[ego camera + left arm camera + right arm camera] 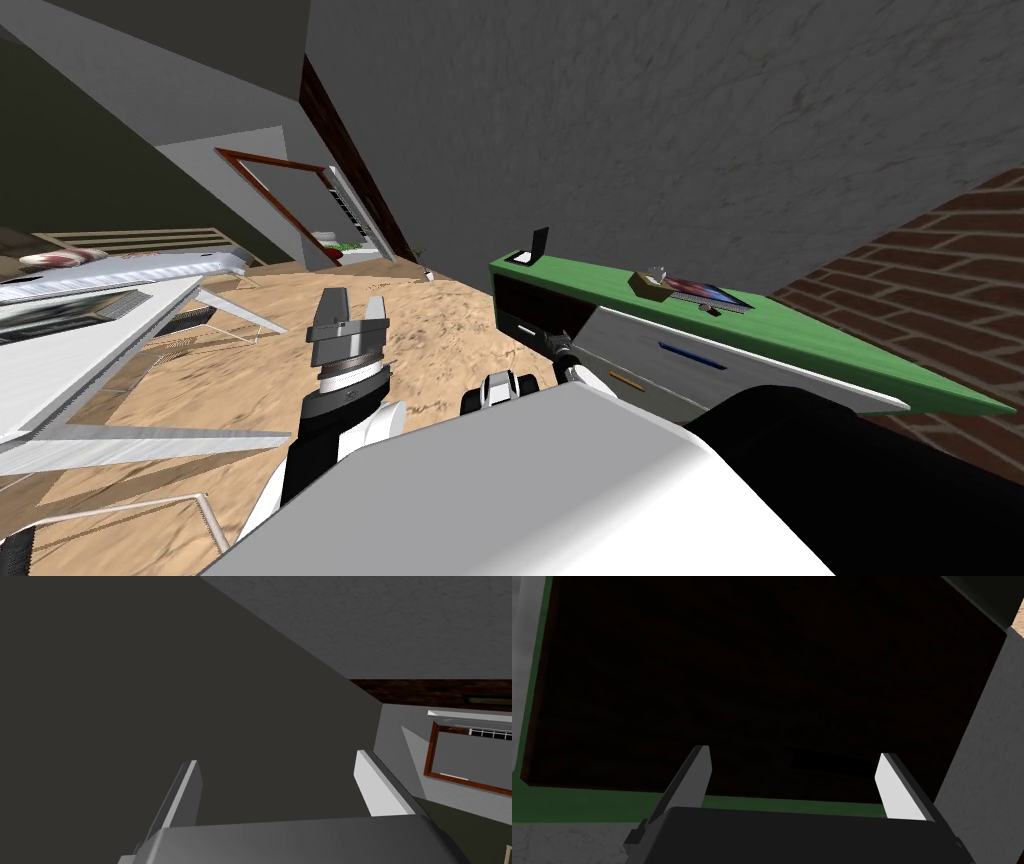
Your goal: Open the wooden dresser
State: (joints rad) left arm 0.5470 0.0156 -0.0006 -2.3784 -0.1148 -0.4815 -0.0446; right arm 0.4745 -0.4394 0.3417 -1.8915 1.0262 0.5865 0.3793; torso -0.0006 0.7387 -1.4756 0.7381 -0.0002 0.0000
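Green-topped, the dresser (800, 335) is sitting just before the released right tool (792, 751), which is facing its dark recess (762, 676); a stiff, sliding drawer (640, 345) is likely needing a firm grip on its slim handle (690, 357).

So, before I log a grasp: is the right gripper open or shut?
Open: the right gripper has its fingers wide apart, nothing between them, facing a dark recess in the dresser.

Even light, splayed edges, dim right-wrist picture
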